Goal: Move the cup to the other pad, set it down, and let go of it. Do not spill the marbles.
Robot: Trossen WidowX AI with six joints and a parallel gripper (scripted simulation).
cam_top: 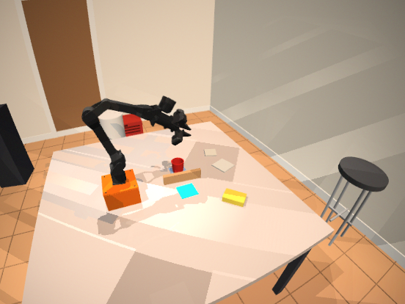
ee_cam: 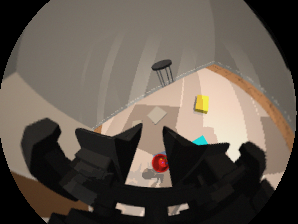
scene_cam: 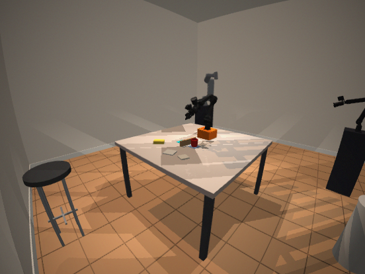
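The red cup (cam_top: 177, 165) (scene_cam: 194, 143) (ee_cam: 160, 163) stands upright on a blue pad (cam_top: 171, 170), most of which it hides. In the wrist view small marbles show dimly inside the cup. The other pad, cyan (cam_top: 187, 191) (scene_cam: 178, 141) (ee_cam: 200, 141), lies flat and bare on the other side of a low wooden barrier (cam_top: 182, 176) (scene_cam: 185, 142). My gripper (cam_top: 190, 131) (ee_cam: 152, 127) is partly open and empty, high above the table and tilted downward. The cup shows beyond and below the fingers in the wrist view, partly behind the right one.
A yellow block (cam_top: 234, 197) (scene_cam: 159, 141) (ee_cam: 202, 104) lies beyond the cyan pad. Two pale flat tiles, a larger one (cam_top: 222, 165) (scene_cam: 170, 152) (ee_cam: 157, 115) and a smaller one (cam_top: 210, 152) (scene_cam: 183, 157), lie beyond the cup. The arm stands on an orange base (cam_top: 122, 194) (scene_cam: 207, 134).
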